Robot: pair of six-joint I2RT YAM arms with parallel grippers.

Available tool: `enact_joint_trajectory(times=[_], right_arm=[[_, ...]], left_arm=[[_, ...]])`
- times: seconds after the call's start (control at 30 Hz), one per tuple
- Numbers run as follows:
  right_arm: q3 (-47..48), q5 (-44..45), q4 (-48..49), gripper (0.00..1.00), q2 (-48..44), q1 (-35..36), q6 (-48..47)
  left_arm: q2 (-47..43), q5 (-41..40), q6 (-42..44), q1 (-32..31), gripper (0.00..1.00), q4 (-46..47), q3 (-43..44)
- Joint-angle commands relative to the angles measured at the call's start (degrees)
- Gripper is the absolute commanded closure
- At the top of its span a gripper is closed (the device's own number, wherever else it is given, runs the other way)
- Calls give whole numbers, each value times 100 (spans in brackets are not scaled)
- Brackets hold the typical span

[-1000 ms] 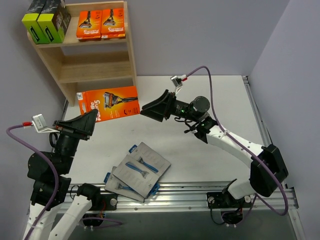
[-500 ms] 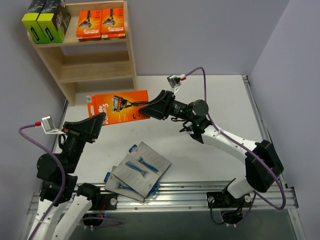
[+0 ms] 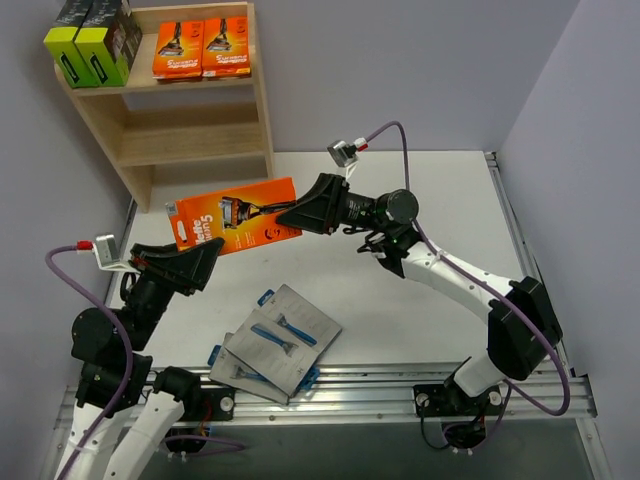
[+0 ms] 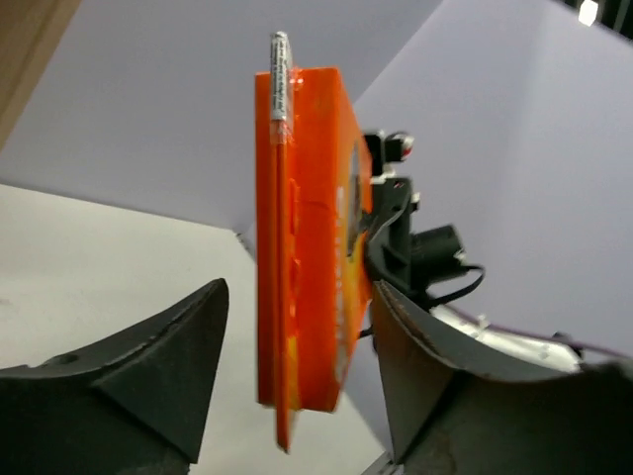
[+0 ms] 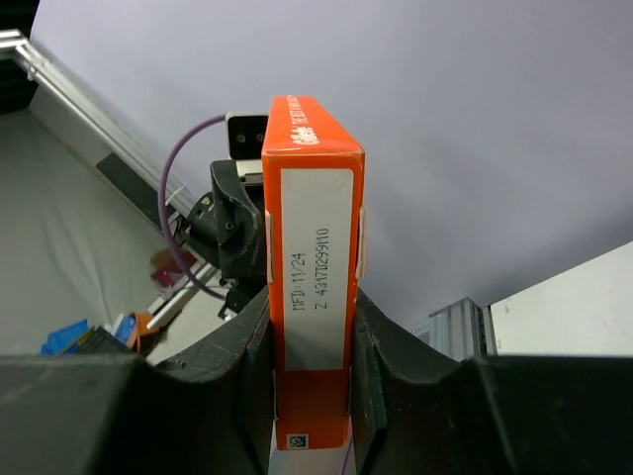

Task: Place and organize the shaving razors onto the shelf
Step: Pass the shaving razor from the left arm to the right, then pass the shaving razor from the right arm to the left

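Observation:
An orange razor pack (image 3: pixel 235 215) hangs above the table, right of the shelf's foot. My right gripper (image 3: pixel 297 214) is shut on its right end; in the right wrist view both fingers press the pack's (image 5: pixel 312 228) broad faces at the gripper (image 5: pixel 312 312). My left gripper (image 3: pixel 205 258) is open at the pack's lower left end. The left wrist view shows the pack (image 4: pixel 307 247) edge-on between the spread jaws of the gripper (image 4: pixel 297 297), with gaps on both sides. The wooden shelf (image 3: pixel 262 100) holds two orange packs (image 3: pixel 200 48) and black-and-green boxes (image 3: pixel 90 42) on its top tier.
Several flat grey cards with blue razors (image 3: pixel 275 342) lie overlapping near the table's front edge, between the two arms. The shelf's lower tier (image 3: pixel 190 140) holds nothing. A metal rail (image 3: pixel 400 385) runs along the front edge, and grey walls stand behind and to the right.
My right gripper closed on the orange pack's right end and my left gripper opened off it. The pack moved right, and the left arm moved right and lower.

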Motion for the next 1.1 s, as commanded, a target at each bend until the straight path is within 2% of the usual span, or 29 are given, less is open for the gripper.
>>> enact_joint_trajectory(times=[0.0,0.07,0.23,0.37,0.43,0.6,0.63,0.83,1.07], right_arm=[[490,-692,347,100,-21,-105,-199],[473,-903,390,100,-12,-237,-138],[385,-1317,495,100,-38,-483,-41],[122,-1642,820,100,-74,-939,187],[-62,-1896,1371,100,-47,-1072,563],[-361,-2354,3147,100,119,-1309,1856],[-388,-2381,3524,100,137,-1310,2006],[-520,-2521,3625,100,49,-1301,2042],[-669,-2557,4055,100,32,-1257,2323]], left_arm=[[120,778,814,6,29,-648,405],[190,945,1017,6,24,-999,502],[208,963,1659,6,22,-1816,836],[216,1102,1984,6,21,-2011,1100],[365,1601,2195,6,21,-2072,1284],[884,2044,2766,6,20,-2687,1724],[928,2061,2811,6,20,-2810,1768],[1340,2018,2934,6,19,-3100,1979],[1983,1499,2978,15,20,-3708,2375]])
